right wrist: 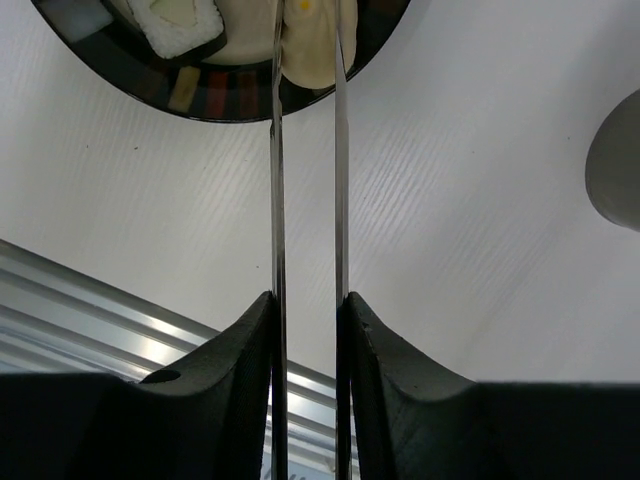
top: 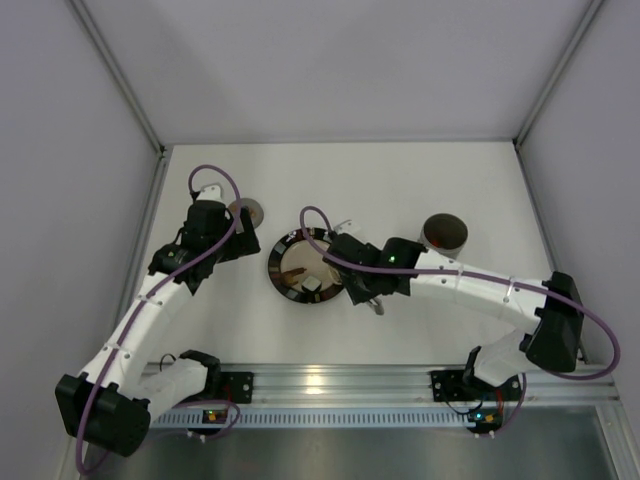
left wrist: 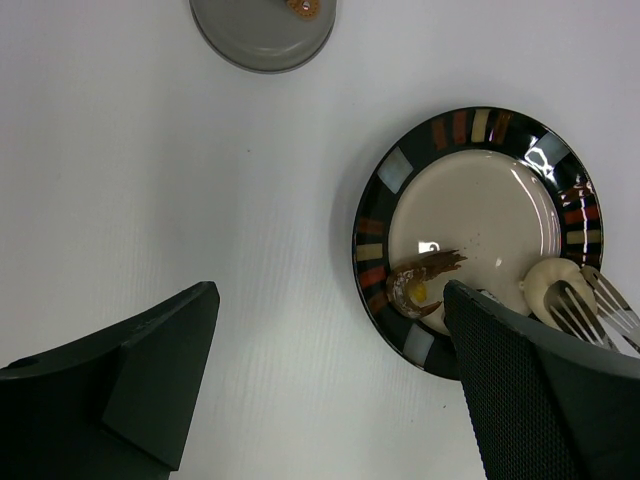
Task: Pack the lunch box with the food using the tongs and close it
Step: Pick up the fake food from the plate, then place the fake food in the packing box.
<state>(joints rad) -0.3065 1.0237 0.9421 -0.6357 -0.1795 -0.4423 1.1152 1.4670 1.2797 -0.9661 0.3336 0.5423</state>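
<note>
The silvery tongs [right wrist: 276, 190] run from my right gripper [right wrist: 305, 300], which is shut on their two arms, up to the dark-rimmed plate [right wrist: 215, 100]. Their tips [left wrist: 590, 305] press on a cream-white round piece [right wrist: 312, 55] from both sides. A white-and-black piece [right wrist: 180, 25] lies beside it, and a brown curled piece [left wrist: 420, 285] sits near the plate's rim. The grey lunch box [top: 444, 232] stands open, right of the plate. Its round lid [left wrist: 262, 30] lies on the table to the left. My left gripper [left wrist: 330, 340] hovers open and empty beside the plate [left wrist: 372, 250].
White walls enclose the table on three sides. An aluminium rail [top: 330, 385] with both arm bases runs along the near edge. The right arm [top: 470, 285] stretches across the table between the lunch box and the rail.
</note>
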